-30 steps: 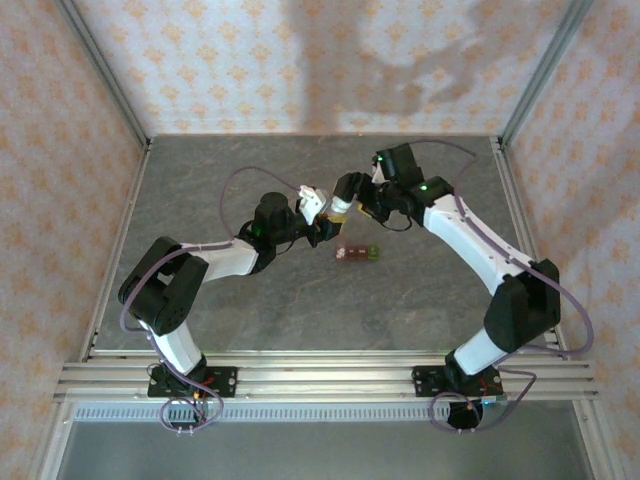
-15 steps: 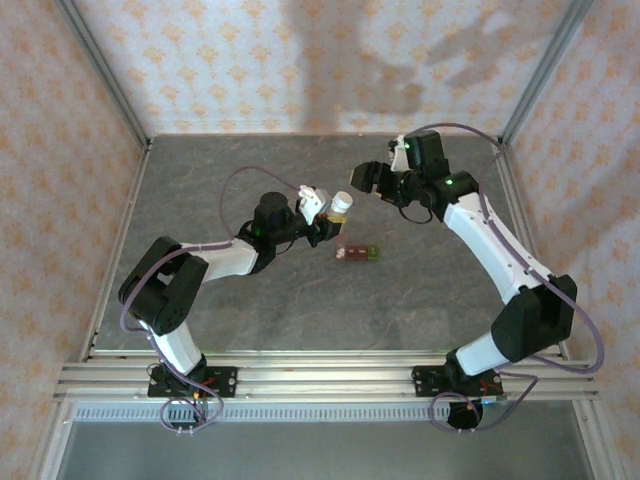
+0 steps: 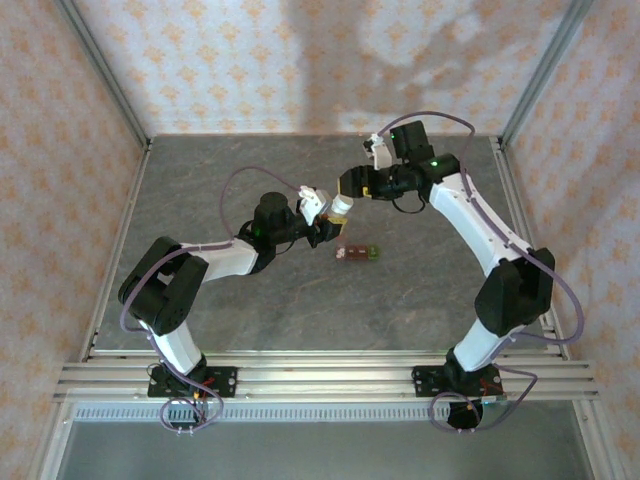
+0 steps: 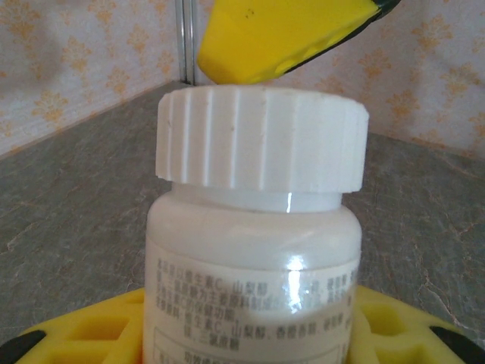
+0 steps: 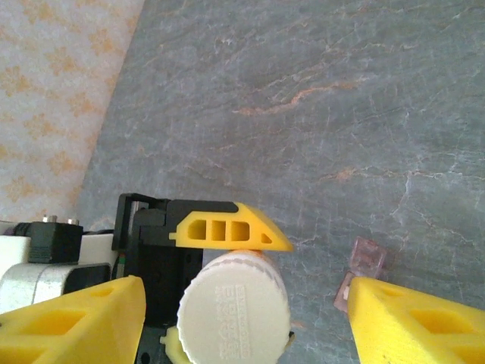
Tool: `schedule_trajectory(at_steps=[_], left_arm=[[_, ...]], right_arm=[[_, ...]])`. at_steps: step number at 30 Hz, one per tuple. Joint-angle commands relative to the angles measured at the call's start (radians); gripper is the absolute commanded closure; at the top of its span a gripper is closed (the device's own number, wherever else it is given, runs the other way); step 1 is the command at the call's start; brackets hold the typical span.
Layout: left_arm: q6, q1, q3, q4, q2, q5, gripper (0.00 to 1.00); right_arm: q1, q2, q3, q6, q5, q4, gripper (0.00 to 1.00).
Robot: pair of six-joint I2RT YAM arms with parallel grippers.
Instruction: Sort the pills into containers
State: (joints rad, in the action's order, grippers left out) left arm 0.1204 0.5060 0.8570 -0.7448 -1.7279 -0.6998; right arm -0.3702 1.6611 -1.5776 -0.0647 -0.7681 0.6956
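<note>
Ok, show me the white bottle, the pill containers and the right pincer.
white bottle (image 4: 254, 227), left wrist view, on its body just under the cap.
containers (image 3: 358, 253), top external view, on the middle compartment.
right pincer (image 5: 246, 292), right wrist view, midway between its yellow fingertips, over the cap.

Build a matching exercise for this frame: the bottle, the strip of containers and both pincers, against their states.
Things:
1. white bottle
2. left pincer
3. right pincer
4. containers

States:
A. open, over the cap
B. lying on the table, untouched
C. shut on the bottle
D. gripped, cap on

Pairs: 1-D, 2-C, 3-A, 4-B.
</note>
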Motion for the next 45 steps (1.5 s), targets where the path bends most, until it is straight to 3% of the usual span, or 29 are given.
schedule_trajectory(at_steps=[1,6,12,16,19,23,27,33,45], left_arm=[[-0.006,0.005,0.033,-0.034,0.022,-0.018,1.0],[-0.006,0.004,0.035,-0.034,0.022,-0.018,1.0],[-0.005,0.005,0.034,-0.031,0.022,-0.017,1.0],[-0.001,0.005,0.034,-0.028,0.025,-0.014,1.0],[-0.002,0.005,0.036,-0.028,0.025,-0.013,1.0],[-0.003,0.005,0.037,-0.029,0.026,-0.012,1.0],[-0.002,0.005,0.036,-0.028,0.027,-0.013,1.0],[-0.001,0.004,0.033,-0.024,0.027,-0.007,1.0],[0.001,0.003,0.039,-0.022,0.025,-0.007,1.0]], right_arm=[[-0.01,0.015,-0.03,0.045,-0.026,0.043,0.3],[-0.017,0.023,-0.005,0.042,-0.027,0.028,0.32],[-0.02,0.034,0.019,0.023,-0.036,0.016,0.5],[-0.029,0.027,0.058,-0.005,-0.027,-0.004,0.52],[-0.042,0.015,0.099,-0.064,0.01,-0.04,0.54],[-0.073,-0.006,0.155,-0.186,0.092,-0.105,0.64],[-0.103,-0.033,0.208,-0.319,0.163,-0.186,0.66],[-0.123,-0.054,0.269,-0.515,0.2,-0.312,0.64],[-0.09,-0.121,0.175,-0.455,0.255,-0.197,0.4]])
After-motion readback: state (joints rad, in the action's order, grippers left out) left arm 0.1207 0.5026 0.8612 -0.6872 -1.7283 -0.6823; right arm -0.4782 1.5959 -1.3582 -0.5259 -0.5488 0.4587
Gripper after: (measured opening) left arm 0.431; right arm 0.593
